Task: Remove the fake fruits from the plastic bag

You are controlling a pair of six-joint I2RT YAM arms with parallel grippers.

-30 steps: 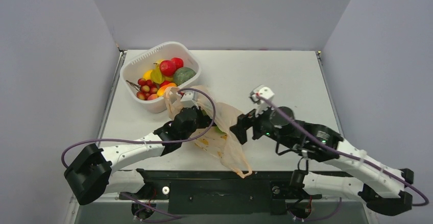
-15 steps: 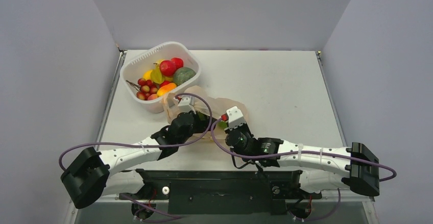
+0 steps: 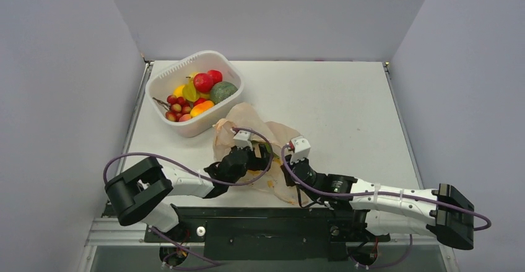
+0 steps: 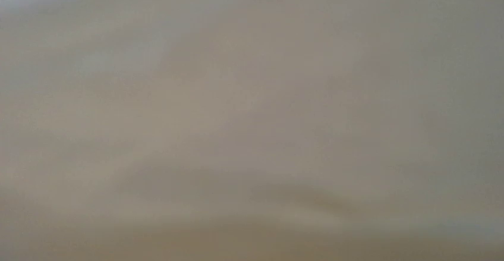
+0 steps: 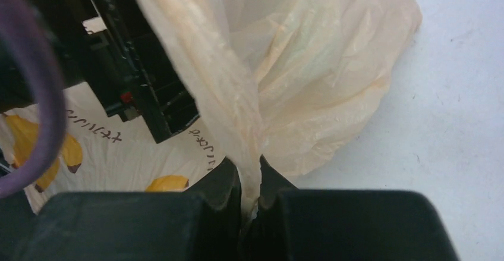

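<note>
One white tabletop (image 3: pixel 347 98) carries everything that I see from my station. On it, the biggest thing is the plastic bag (image 3: pixel 247 116), pale peach and crumpled, lying at the near middle between both wrists and just beside the near-right corner of the basket (image 3: pixel 189 127). The white slotted basket stands at the far left of the tabletop.

From the low left, the left arm (image 3: pixel 179 182) comes in and the left tool (image 3: pixel 260 157) goes into the folds of the bag. Its own camera shows only a blurred pale film, but its jaws stand open, though I cannot tell if it has anything.

From the low right, the right arm (image 3: pixel 384 199) reaches in. The right tool (image 5: pixel 250 181) is closed fully on a thin fold of the bag film, which rises straight up from between the two black fingers (image 5: pixel 221 184).

The fake fruits (image 3: pixel 202 82), red, yellow, orange and lime, are piled in the basket, touching a duller dark-green fruit (image 3: pixel 223 91). Whether any fruit lies inside the bag, I cannot make out. Small yellow-orange printed marks (image 5: pixel 168 183) show on the film.
</note>
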